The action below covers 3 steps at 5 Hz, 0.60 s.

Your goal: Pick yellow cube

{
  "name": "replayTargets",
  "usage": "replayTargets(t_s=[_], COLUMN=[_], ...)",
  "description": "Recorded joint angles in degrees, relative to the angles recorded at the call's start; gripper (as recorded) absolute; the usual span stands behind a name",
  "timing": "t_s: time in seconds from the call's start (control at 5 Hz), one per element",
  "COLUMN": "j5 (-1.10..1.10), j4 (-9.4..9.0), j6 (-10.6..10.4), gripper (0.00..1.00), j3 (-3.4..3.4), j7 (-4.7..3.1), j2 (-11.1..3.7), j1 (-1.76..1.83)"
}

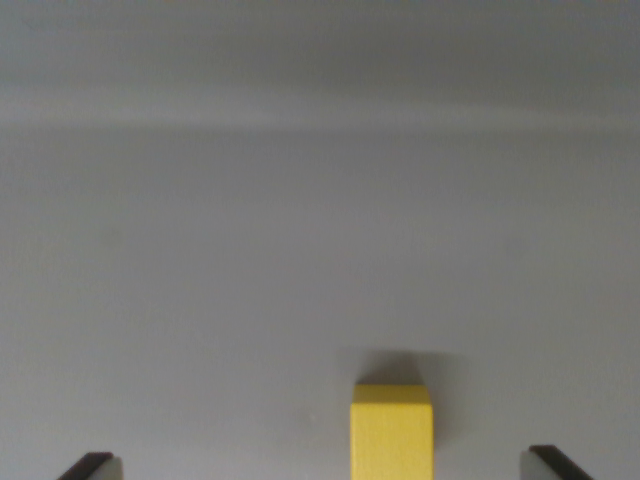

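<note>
Approach step, pre-grasp. My gripper (pixel 322 468) is spread wide: only the two fingertips (pixel 92 465) show, one in each bottom corner of the wrist view, well apart and holding nothing. The yellow cube (pixel 391 432) sits on the plain grey worktop (pixel 300 250) at the bottom edge, between the tips but nearer the wrist view's right, touching neither; its lower part is cut off by the frame. Judgement: not yet centred. The next move calls for a small shift toward the wrist view's right, then a descent until the tips flank the cube's sides, then closing.
</note>
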State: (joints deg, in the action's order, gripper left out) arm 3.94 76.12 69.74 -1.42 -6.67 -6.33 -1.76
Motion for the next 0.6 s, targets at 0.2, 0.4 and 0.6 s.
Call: replayTargets(t_s=[0.2, 0.4, 0.6], j5=[0.27, 0.27, 0.54], j4=[-1.98, -1.98, -4.0], j6=[-2.67, -2.67, -5.38], gripper=[0.0, 0.0, 0.0], j3=[-0.08, -0.08, -0.16], j7=[-0.73, -0.73, -1.47], j2=[-1.0, -1.0, -2.01], j1=[-0.14, -0.14, -0.28])
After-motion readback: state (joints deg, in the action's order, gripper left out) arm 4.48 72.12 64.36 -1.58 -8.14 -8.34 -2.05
